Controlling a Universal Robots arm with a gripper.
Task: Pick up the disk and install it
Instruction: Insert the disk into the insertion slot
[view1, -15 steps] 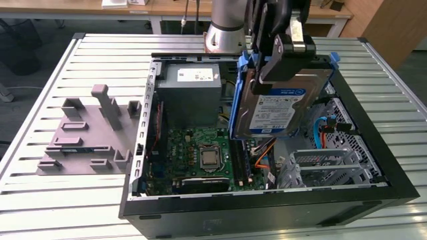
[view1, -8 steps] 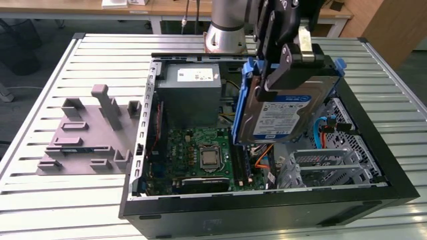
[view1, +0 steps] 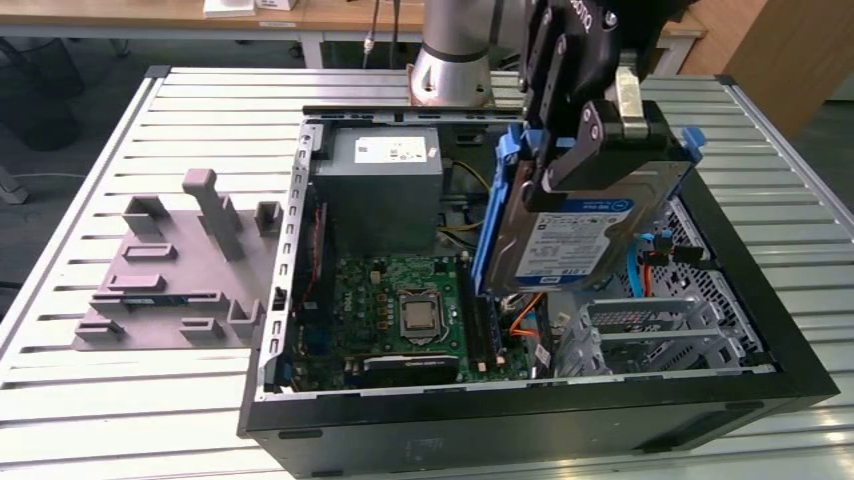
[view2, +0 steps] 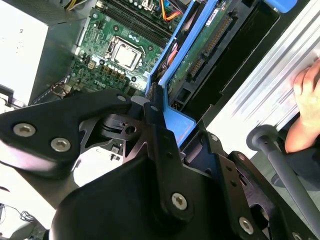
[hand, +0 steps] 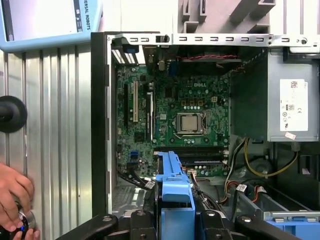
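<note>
The disk, a silver-grey hard drive with a white-and-blue label and blue carrier rails, hangs tilted on edge above the right half of the open computer case. My gripper is shut on its upper end, one finger on each flat face. In the second wrist view the disk's green circuit side and blue rail run away from the gripper over the motherboard. In the first wrist view the disk's blue carrier end sticks out from the gripper. The grey metal drive bay lies below the disk.
The case holds a motherboard, a grey power supply and orange cables. A grey plastic stand with upright posts sits on the slatted table at the exterior view's left. A person's hand rests beside the case.
</note>
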